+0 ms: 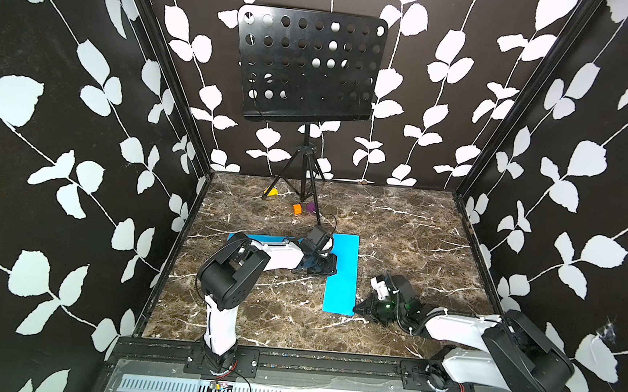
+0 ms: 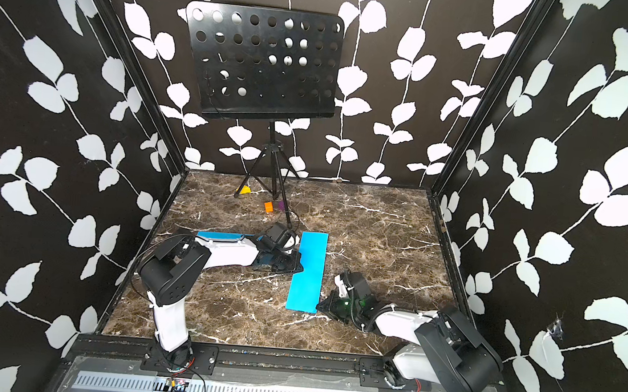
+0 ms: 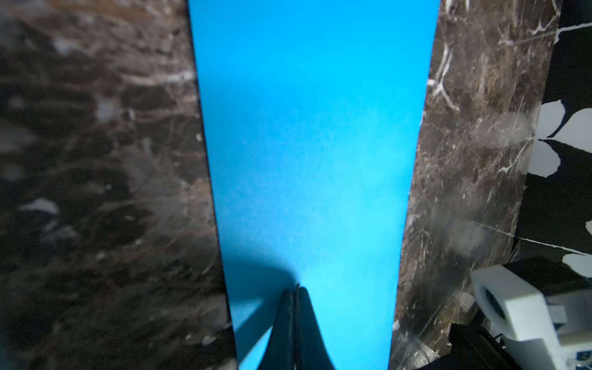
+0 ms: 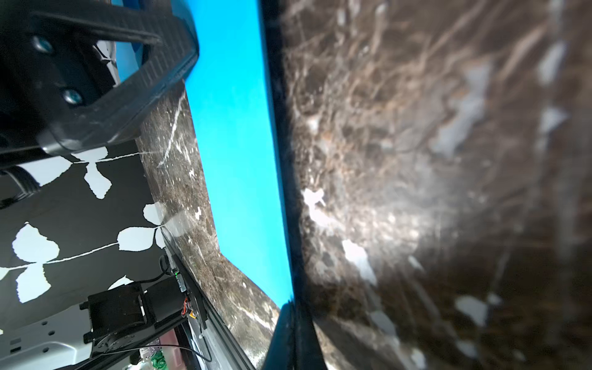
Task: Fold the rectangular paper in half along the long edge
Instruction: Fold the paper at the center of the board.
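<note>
The rectangular paper point(image 1: 342, 272) point(image 2: 309, 272) is a long, narrow bright-blue strip lying flat on the marble table point(image 1: 407, 249), running front to back. My left gripper point(image 1: 335, 263) point(image 2: 300, 261) reaches in from the left. Its shut tips point(image 3: 296, 288) rest on the paper's blue face point(image 3: 314, 144) near its left long edge. My right gripper point(image 1: 354, 310) point(image 2: 318, 305) lies low at the paper's near right corner. It is shut point(image 4: 293, 304), with its tips against the end of the dark-shadowed long edge of the paper point(image 4: 240, 144). Nothing shows between either pair of jaws.
A black music stand point(image 1: 308, 64) on a tripod stands at the back middle. Orange point(image 1: 296, 209), purple point(image 1: 310, 206) and yellow point(image 1: 271, 192) small blocks lie by its legs. A blue patch point(image 1: 260, 237) shows behind the left forearm. Patterned walls close in three sides.
</note>
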You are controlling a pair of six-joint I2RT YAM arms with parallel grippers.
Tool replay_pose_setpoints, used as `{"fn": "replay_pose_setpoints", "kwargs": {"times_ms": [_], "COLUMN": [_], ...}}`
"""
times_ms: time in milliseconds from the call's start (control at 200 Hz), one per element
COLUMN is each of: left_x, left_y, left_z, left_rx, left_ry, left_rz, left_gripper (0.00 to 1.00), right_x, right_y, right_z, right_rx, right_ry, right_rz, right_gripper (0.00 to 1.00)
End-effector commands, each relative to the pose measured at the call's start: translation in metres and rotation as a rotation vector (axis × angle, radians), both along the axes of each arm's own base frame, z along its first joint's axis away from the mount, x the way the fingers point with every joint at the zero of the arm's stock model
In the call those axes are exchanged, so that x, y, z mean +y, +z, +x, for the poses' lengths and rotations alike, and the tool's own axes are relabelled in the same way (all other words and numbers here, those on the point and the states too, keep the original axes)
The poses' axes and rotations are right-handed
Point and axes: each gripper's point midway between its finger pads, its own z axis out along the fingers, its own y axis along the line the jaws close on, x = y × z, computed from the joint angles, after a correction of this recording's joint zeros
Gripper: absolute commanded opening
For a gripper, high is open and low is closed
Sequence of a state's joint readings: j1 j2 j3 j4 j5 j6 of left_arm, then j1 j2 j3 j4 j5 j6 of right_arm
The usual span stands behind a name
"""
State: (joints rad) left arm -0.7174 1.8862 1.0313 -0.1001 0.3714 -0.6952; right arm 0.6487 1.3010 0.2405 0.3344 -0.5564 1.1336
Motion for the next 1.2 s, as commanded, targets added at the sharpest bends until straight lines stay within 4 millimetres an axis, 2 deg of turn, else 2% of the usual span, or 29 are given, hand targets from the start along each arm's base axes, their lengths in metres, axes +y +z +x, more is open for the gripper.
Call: {"fn": "replay_pose_setpoints", "kwargs": {"times_ms": [0,40,80,220,360,465,505,545,750,815,870,980,1070,1195], "left_x": [0.044,0.043,0.043,0.043,0.043,0.044,0.044,0.043,0.042,0.041,0.039,0.032,0.024,-0.007], "left_y": [-0.055,-0.055,-0.056,-0.055,-0.056,-0.056,-0.055,-0.055,-0.052,-0.051,-0.049,-0.042,-0.032,-0.002], "left_z": [-0.033,-0.033,-0.033,-0.032,-0.033,-0.033,-0.033,-0.033,-0.031,-0.031,-0.029,-0.027,-0.024,-0.018], "left_rx": [0.126,0.125,0.125,0.124,0.125,0.125,0.125,0.124,0.12,0.118,0.116,0.114,0.108,0.099], "left_ry": [0.015,0.015,0.014,0.012,0.013,0.015,0.014,0.013,0.012,0.011,0.009,0.0,-0.01,-0.042], "left_rz": [0.211,0.21,0.21,0.208,0.21,0.21,0.209,0.208,0.205,0.205,0.198,0.172,0.141,-0.02], "left_gripper": [0.0,0.0,0.0,0.0,0.0,0.0,0.0,0.0,0.0,0.0,0.0,0.0,0.06,0.08], "right_x": [0.0,0.001,0.002,0.007,0.007,0.006,0.007,0.006,0.007,0.005,0.002,-0.009,-0.018,-0.025], "right_y": [-0.001,-0.001,0.0,0.002,-0.001,-0.001,0.0,-0.001,0.0,0.002,0.004,0.011,0.02,0.033], "right_z": [-0.003,-0.004,-0.004,-0.007,-0.011,-0.013,-0.014,-0.014,-0.013,-0.012,-0.011,-0.002,0.008,0.026], "right_rx": [0.017,0.019,0.021,0.022,0.033,0.033,0.032,0.03,0.023,0.01,-0.007,-0.073,-0.12,-0.173], "right_ry": [-0.015,-0.015,-0.016,-0.007,-0.01,-0.009,-0.006,-0.003,0.008,0.01,0.009,0.006,0.012,0.017], "right_rz": [0.001,0.004,0.008,0.02,0.016,0.016,0.015,0.01,0.003,-0.009,-0.03,-0.117,-0.17,-0.203], "right_gripper": [0.05,0.19,0.26,0.3,0.21,0.19,0.13,0.0,0.0,0.24,0.35,0.43,0.49,0.53]}}
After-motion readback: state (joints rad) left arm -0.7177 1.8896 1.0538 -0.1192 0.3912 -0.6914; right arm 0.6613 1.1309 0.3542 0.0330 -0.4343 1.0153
